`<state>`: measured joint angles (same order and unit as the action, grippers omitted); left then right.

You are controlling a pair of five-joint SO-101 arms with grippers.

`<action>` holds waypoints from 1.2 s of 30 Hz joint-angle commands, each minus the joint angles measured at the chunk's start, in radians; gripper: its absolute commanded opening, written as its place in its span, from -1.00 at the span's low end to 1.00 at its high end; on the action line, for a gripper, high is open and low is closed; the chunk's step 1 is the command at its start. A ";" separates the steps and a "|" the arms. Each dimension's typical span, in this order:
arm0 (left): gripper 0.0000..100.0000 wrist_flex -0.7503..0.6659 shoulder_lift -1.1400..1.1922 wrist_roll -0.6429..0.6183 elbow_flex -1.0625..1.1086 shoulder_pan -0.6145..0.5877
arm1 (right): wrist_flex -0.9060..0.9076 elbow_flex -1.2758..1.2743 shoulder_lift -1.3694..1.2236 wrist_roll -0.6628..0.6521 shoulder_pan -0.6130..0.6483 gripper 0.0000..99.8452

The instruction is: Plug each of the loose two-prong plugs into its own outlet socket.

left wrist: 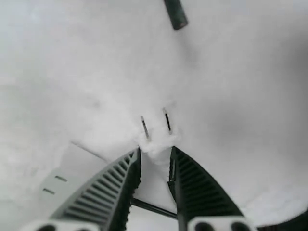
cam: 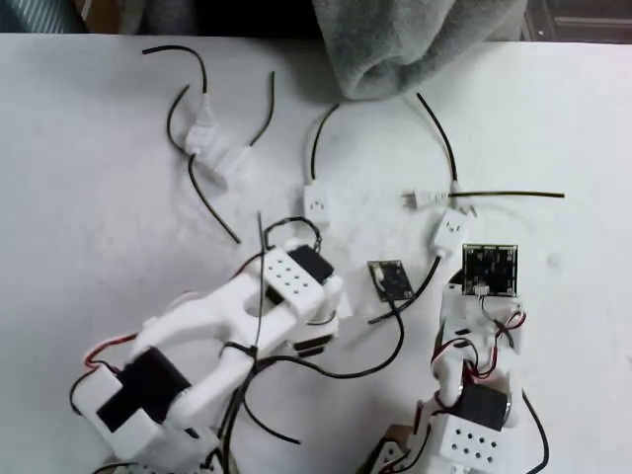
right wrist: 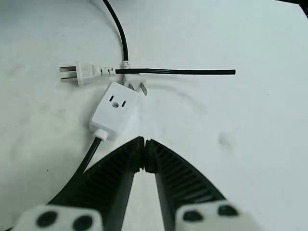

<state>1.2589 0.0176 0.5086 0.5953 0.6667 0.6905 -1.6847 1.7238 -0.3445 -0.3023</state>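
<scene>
Insertion is in hand, I judge: left claw (left wrist: pixel 155 151) grips a white two-prong plug (left wrist: pixel 156 143), prongs out over the tabletop (left wrist: pixel 240 96). Right claw (right wrist: pixel 145 142) sits clenched and empty near a socket (right wrist: pixel 114 109). Next, prongs must align with slots.

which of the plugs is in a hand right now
The plug pinched in the left hand, prongs poking out; the straight-cord plug and the curved-cord plug lie loose on the table.

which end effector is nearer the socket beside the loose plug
Right. The right end effector is shut just short of that socket, at its cord end. The left end effector holds another plug by the other socket, farther off.
</scene>
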 commanded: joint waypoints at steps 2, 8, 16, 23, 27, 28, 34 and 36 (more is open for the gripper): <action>-0.77 0.055 -0.008 0.012 -0.003 -0.012 | -0.024 0.011 0.004 0.008 -0.004 -0.96; -0.77 0.044 -0.002 0.006 -0.003 -0.012 | -0.024 0.011 0.004 0.006 -0.004 -0.96; -0.77 -0.029 -0.002 0.002 0.002 -0.010 | -0.024 0.011 0.004 0.005 -0.004 -0.96; -0.77 -0.012 -0.001 -0.083 0.003 0.093 | -0.024 0.011 0.004 0.005 -0.004 -0.96; -0.77 -0.043 0.001 -0.110 0.005 0.134 | -0.024 0.011 0.004 0.003 -0.004 -0.96; -0.77 -0.044 0.001 -0.110 0.008 0.134 | -0.024 0.011 0.004 0.003 -0.004 -0.96; -0.77 -0.075 -0.002 -0.110 0.077 0.130 | -0.024 0.011 0.004 0.002 -0.004 -0.96; -0.77 -0.075 -0.002 -0.110 0.077 0.133 | -0.024 0.011 0.004 0.002 -0.004 -0.96</action>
<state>1.1868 0.0161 0.4089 0.6582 0.7848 0.6874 -1.6847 1.7238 -0.3445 -0.3023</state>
